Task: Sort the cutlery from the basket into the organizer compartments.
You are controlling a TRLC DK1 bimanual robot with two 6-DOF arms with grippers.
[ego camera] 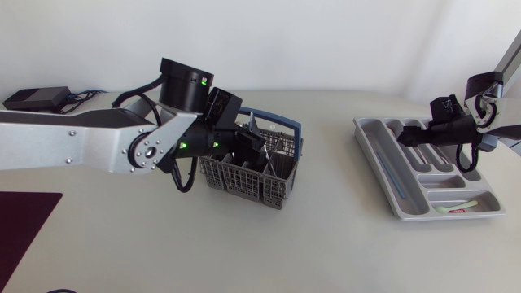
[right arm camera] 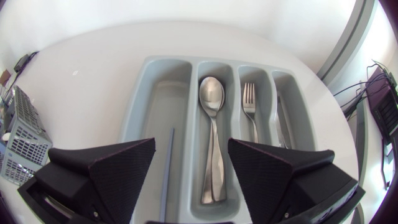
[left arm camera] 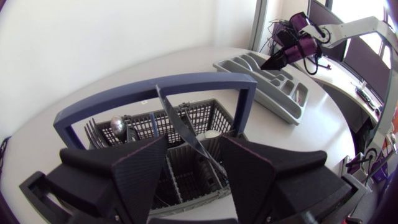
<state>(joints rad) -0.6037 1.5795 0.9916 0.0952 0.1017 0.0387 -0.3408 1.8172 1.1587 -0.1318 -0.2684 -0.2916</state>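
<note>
Knife (left arm camera: pixel 171 109) upright in basket (left arm camera: pixel 155 87), between wide-set fingers of left gripper (left arm camera: pixel 193 140), unclamped. Stiff, light, slick steel: pinch the flat sides. Right gripper (right arm camera: pixel 191 150) spread, empty, over organizer (right arm camera: pixel 139 93).

Left gripper (left arm camera: pixel 193 140) over the grey mesh basket (left arm camera: pixel 214 112), fingers spread wide. A knife (left arm camera: pixel 177 118) stands tilted in the basket, its blade rising into the gap between the fingers, with the blue handle (left arm camera: pixel 112 98) arching beyond. Spoon (left arm camera: pixel 118 126) bowl up near the basket's far wall. Grey organizer (left arm camera: pixel 273 102) lies well apart by the tabletop's far edge, right gripper (left arm camera: pixel 272 62) hanging over it.
</note>
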